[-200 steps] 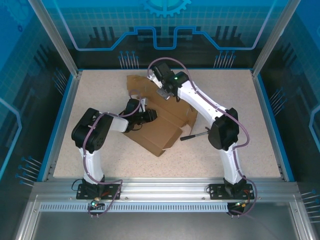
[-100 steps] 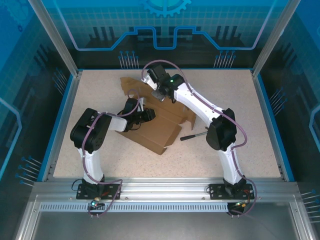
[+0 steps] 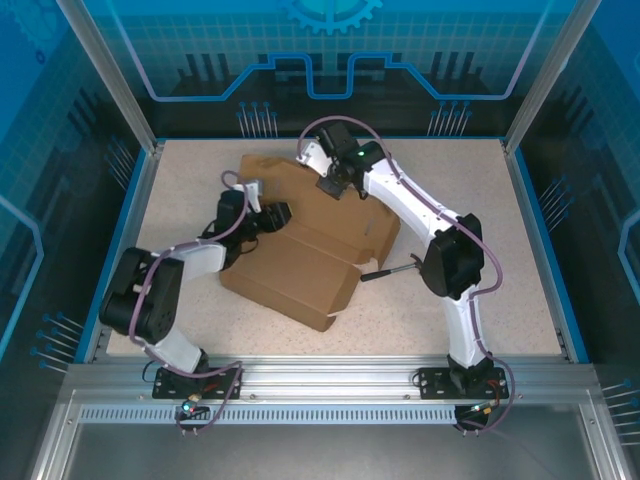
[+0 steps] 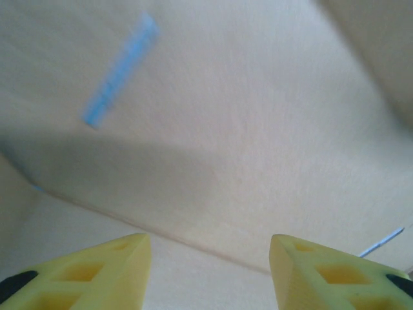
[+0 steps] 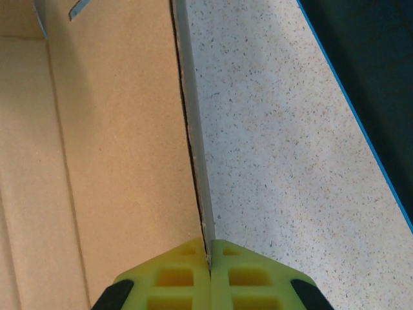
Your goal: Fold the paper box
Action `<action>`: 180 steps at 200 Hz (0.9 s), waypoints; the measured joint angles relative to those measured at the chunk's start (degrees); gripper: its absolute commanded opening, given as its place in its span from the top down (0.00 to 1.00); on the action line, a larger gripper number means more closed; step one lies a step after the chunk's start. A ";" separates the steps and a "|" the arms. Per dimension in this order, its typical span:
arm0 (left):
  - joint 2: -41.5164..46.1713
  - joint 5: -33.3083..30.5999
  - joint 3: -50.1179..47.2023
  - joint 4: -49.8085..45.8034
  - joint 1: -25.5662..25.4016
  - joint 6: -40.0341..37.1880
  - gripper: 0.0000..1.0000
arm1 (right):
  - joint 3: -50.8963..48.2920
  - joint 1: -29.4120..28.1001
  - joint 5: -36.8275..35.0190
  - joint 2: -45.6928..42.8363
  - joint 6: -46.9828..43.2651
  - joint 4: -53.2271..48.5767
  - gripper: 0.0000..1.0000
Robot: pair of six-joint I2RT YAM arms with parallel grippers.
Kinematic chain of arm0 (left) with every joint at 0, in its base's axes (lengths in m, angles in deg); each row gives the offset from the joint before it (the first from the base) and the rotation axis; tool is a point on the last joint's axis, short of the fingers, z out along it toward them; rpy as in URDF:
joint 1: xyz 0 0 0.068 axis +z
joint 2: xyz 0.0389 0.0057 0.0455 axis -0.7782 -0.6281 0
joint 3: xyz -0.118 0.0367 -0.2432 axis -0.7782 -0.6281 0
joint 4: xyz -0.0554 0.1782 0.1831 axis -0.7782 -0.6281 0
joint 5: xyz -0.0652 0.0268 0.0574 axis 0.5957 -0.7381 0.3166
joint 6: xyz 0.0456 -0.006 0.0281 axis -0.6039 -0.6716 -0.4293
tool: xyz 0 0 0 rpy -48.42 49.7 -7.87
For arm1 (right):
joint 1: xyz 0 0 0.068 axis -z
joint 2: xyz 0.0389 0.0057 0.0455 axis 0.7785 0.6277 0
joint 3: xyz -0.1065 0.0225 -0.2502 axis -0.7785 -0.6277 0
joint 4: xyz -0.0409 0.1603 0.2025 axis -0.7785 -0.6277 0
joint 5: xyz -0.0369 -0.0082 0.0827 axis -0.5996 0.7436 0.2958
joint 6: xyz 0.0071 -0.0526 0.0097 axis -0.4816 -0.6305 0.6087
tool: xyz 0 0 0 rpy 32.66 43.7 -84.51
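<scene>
The paper box (image 3: 300, 270) is a brown cardboard sheet lying partly folded in the middle of the table. My right gripper (image 3: 328, 188) is at the box's far edge. In the right wrist view the right gripper (image 5: 210, 247) is shut on the thin upright edge of a cardboard panel (image 5: 116, 161). My left gripper (image 3: 278, 213) hovers over the box's left part. In the left wrist view the left gripper (image 4: 210, 239) stands open, with pale cardboard (image 4: 226, 129) close behind it and nothing between its fingers.
A small black-handled hammer (image 3: 390, 270) lies on the speckled tabletop (image 3: 480, 220) just right of the box, near the right arm's elbow. Blue rails (image 3: 540, 240) border the table. Bare tabletop (image 5: 290, 129) runs beside the gripped edge.
My left gripper has opened and its arm has swung left and back. The box has spread flatter and its near side has moved toward me. The right gripper stays shut on the far edge.
</scene>
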 measured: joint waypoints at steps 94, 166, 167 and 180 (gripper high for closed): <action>6.84 7.72 7.61 -13.55 12.09 -11.43 0.41 | 5.05 2.84 5.66 0.09 -2.12 -3.74 1.00; 3.58 11.80 17.81 -19.26 11.06 -17.38 0.42 | 7.21 2.82 5.64 0.85 -2.51 -5.29 1.00; 3.41 11.85 18.14 -19.41 11.06 -17.42 0.42 | 7.21 2.82 5.64 0.87 -2.51 -5.29 1.00; 2.29 12.15 20.92 -21.68 11.02 -18.18 0.43 | 7.28 2.82 5.64 0.94 -2.51 -5.53 1.00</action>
